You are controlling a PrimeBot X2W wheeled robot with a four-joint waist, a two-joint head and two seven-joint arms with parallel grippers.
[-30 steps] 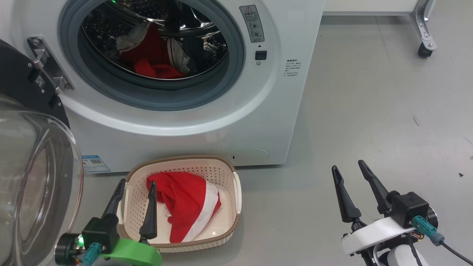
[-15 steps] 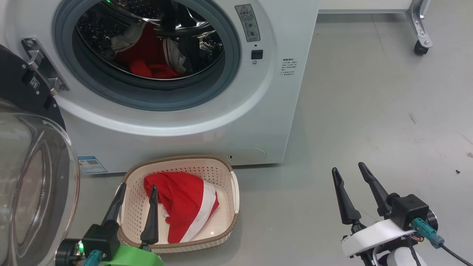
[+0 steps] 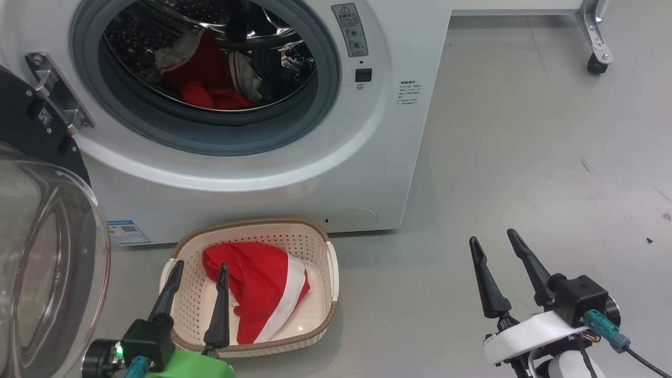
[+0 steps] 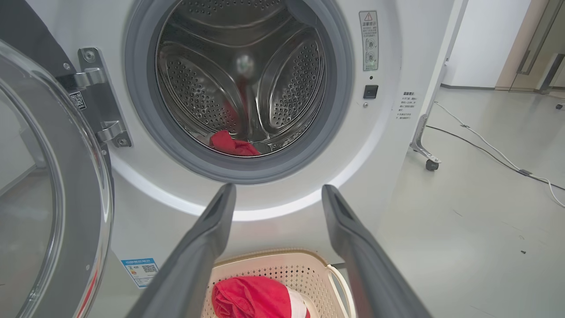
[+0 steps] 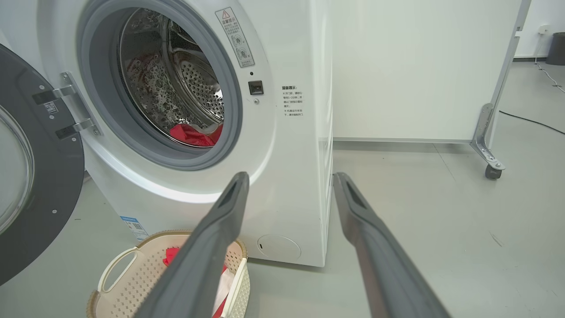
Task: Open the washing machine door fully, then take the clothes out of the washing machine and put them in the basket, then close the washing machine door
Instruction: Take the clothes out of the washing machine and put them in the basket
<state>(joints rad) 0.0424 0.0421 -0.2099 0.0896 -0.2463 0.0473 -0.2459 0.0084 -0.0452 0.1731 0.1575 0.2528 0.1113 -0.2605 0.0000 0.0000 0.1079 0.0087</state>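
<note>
Washing machine (image 3: 252, 184): white front-loader standing on the grey floor (image 3: 525, 157). We note a grey rubber ring (image 3: 210, 142) round the steel drum and a small blue label (image 3: 127, 232) low on the front, at our left.

Washing machine door (image 3: 31, 252): swung wide open on its metal hinge (image 3: 55, 97) at our left. The black rim and the bulging clear glass bowl stand well away from the drum mouth.

Clothes (image 3: 210, 84): red, white, grey and dark pieces lying heaped in the bottom of the drum, behind the ring.

Basket (image 3: 262, 224): cream, perforated, with a brown rim, on the floor just in front of the machine and below the drum mouth. We count one red and white garment (image 3: 257, 294) inside it, bunched toward the right.

Left hand (image 3: 201, 265): released, with its two dark fingers spread and nothing between them. In the head view it hangs over the near left part of the basket, fingertips pointing toward the machine. In its own wrist view the drum mouth shows between the fingers and the garment lies lower down.

Right hand (image 3: 493, 236): released likewise and empty, over bare floor, well to the right of the basket and the machine.

Caster (image 3: 593, 63): dark wheel on a metal leg, on the floor at the far right.
</note>
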